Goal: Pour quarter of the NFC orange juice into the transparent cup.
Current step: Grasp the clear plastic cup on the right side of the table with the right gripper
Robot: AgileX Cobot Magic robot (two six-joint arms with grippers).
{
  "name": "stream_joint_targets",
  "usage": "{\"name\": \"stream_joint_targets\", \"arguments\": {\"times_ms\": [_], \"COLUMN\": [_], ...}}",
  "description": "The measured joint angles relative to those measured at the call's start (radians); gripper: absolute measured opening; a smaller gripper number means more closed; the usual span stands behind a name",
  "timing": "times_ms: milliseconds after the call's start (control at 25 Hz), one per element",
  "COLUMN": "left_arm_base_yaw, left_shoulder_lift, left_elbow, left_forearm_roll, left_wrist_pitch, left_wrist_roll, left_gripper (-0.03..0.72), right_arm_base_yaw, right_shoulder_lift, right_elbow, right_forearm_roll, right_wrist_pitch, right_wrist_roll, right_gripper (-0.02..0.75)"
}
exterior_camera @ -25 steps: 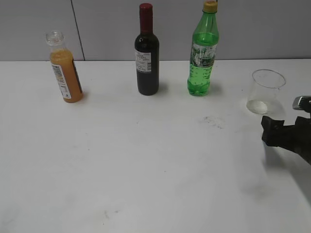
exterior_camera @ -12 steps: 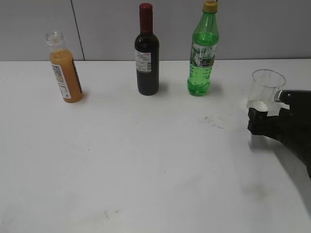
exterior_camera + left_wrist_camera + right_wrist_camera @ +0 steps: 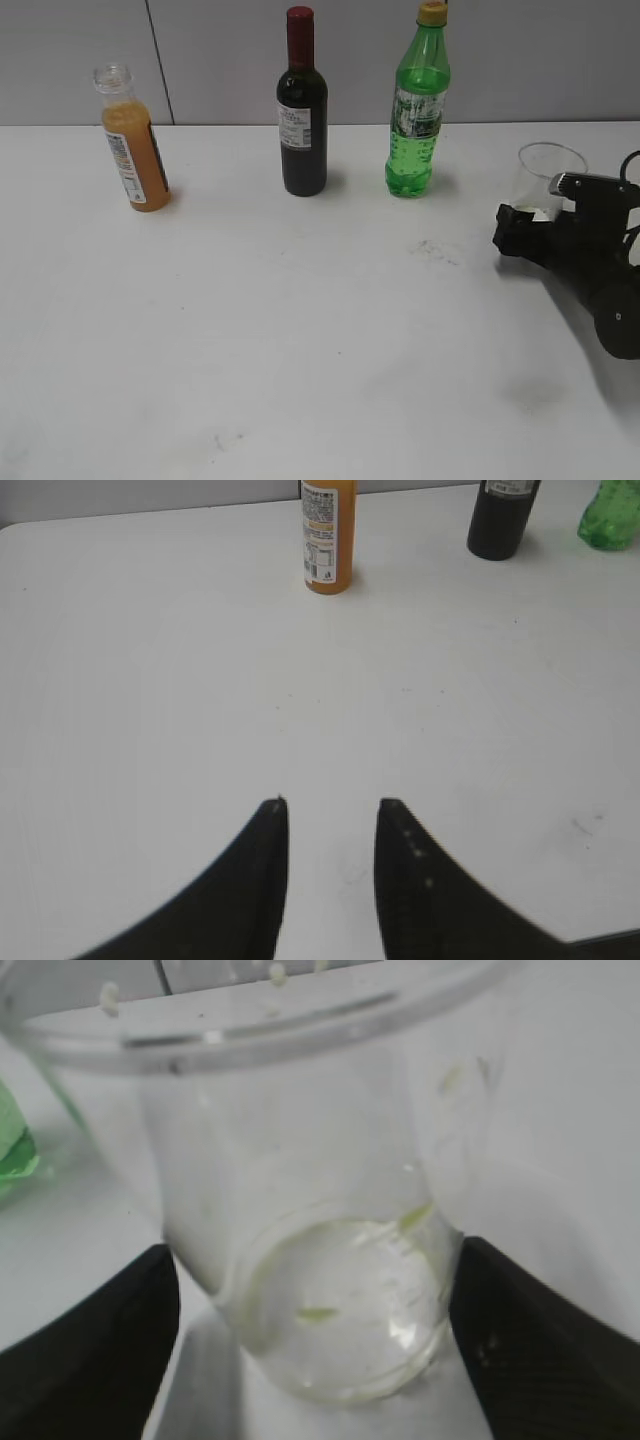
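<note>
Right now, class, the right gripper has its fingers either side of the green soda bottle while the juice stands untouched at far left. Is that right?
Not quite. The right gripper straddles the transparent cup, as the right wrist view shows. The NFC orange juice does stand untouched at far left.

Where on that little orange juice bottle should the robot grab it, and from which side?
Probably around the labelled middle of the juice bottle, coming in level from the front with the left gripper, which is open and faces it. The bottle stands upright with nothing close beside it, and its mouth is open, so gripping the body leaves the neck clear for pouring.
</note>
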Motion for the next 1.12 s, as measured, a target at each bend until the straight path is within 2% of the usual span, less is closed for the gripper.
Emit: {"name": "stream_joint_targets", "arguments": {"times_ms": [480,880,1120], "left_arm_base_yaw": [0.000,0.000,0.000], "left_shoulder_lift": [0.000,0.000,0.000], "left_elbow": [0.000,0.000,0.000], "left_forearm_roll": [0.000,0.000,0.000], "left_wrist_pitch": [0.000,0.000,0.000], "left_wrist_roll": [0.000,0.000,0.000], "left_gripper": [0.236,0.236,0.236], "right_arm_base_yaw": [0.000,0.000,0.000], "right_shoulder_lift": [0.053,0.057,0.057], "right_elbow": [-0.097,-0.104,-0.104], "right_forearm_roll": [0.015,0.016,-0.004], "right_wrist_pitch": [-0.012,-0.012,-0.012], "right_wrist_roll": [0.008,0.008,0.009], "right_gripper": [0.625,0.538,0.538]}}
